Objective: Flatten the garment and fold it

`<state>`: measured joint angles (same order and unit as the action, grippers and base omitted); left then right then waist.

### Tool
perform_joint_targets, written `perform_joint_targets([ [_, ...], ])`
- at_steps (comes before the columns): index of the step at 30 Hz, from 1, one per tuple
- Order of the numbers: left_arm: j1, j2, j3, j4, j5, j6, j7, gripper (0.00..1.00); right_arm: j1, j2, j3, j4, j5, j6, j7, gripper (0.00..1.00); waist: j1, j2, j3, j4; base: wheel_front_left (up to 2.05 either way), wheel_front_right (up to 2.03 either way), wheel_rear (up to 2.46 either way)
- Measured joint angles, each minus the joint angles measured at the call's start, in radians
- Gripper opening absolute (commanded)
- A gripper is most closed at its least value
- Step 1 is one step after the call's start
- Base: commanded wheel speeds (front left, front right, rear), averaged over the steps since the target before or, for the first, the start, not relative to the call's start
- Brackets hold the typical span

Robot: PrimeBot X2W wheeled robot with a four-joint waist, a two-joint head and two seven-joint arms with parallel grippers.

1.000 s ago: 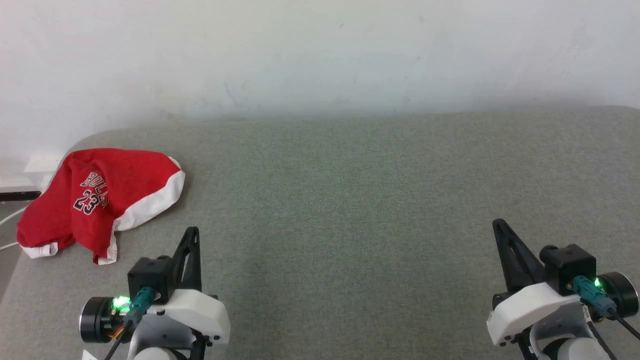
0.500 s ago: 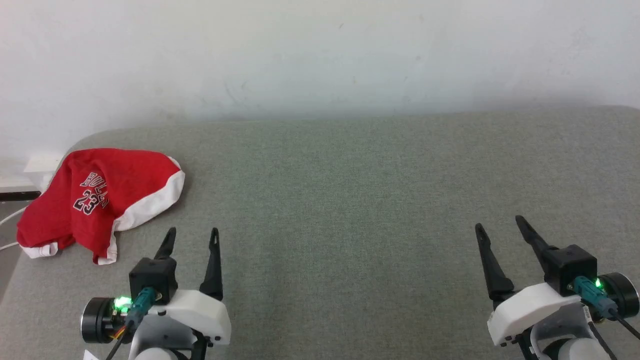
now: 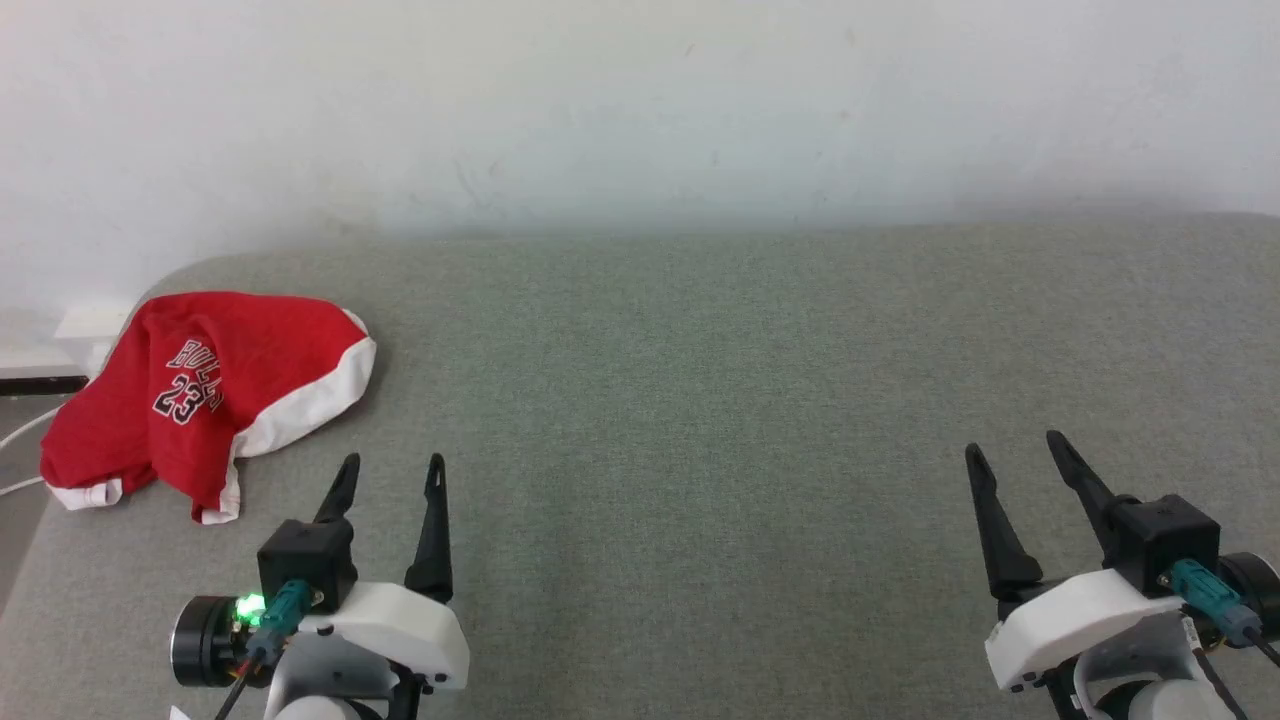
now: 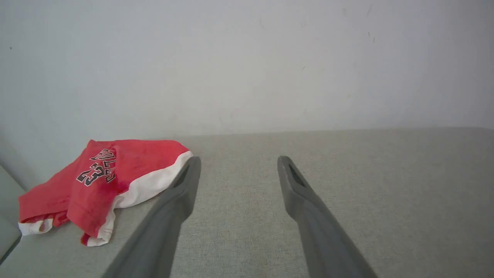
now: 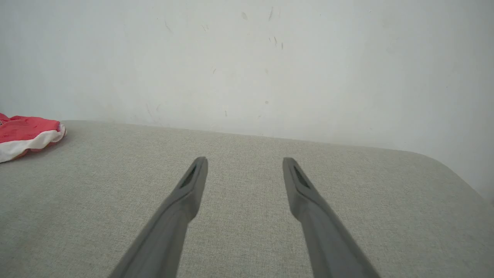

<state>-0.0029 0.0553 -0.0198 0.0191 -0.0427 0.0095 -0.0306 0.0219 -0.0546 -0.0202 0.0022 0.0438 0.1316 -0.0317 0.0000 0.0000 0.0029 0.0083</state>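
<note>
The red shorts (image 3: 190,400) lie crumpled at the far left corner of the grey cushion, white hem bands showing and the "BULLS 23" print facing up. From the left wrist the shorts (image 4: 96,181) sit ahead and to the left; from the right wrist only an edge of the shorts (image 5: 27,137) peeks in at far left. My left gripper (image 3: 392,466) hovers open just right of and nearer than the shorts, holding nothing. My right gripper (image 3: 1014,445) stands open over bare cushion at the lower right, far from the cloth.
The grey fabric cushion (image 3: 700,400) spans the view, backed by a white wall (image 3: 640,110). Its left edge drops off beside the shorts, where a white cable (image 3: 20,435) and dark floor strip show. The cushion's rounded right corner (image 5: 455,170) shows in the right wrist view.
Both grippers went from shut to open. The head camera shifted slightly, nudging the whole scene; the shorts themselves stayed put.
</note>
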Motion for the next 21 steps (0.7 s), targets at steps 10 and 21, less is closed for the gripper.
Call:
perform_joint_targets([
  [10, -0.001, 0.000, -0.005, 0.005, -0.031, 0.000, -0.022, 1.00, 0.005, 0.000, -0.006, -0.004, 0.020, 0.000, -0.022, 1.00, 0.0000, 0.0000, 0.002, 0.043, 0.00, 0.00, 0.00],
  [21, -0.001, 0.000, -0.004, 0.015, -0.070, 0.000, -0.044, 1.00, 0.012, 0.000, 0.000, -0.012, 0.029, 0.000, -0.041, 1.00, 0.0000, 0.0000, 0.000, 0.120, 0.00, 0.00, 0.00],
])
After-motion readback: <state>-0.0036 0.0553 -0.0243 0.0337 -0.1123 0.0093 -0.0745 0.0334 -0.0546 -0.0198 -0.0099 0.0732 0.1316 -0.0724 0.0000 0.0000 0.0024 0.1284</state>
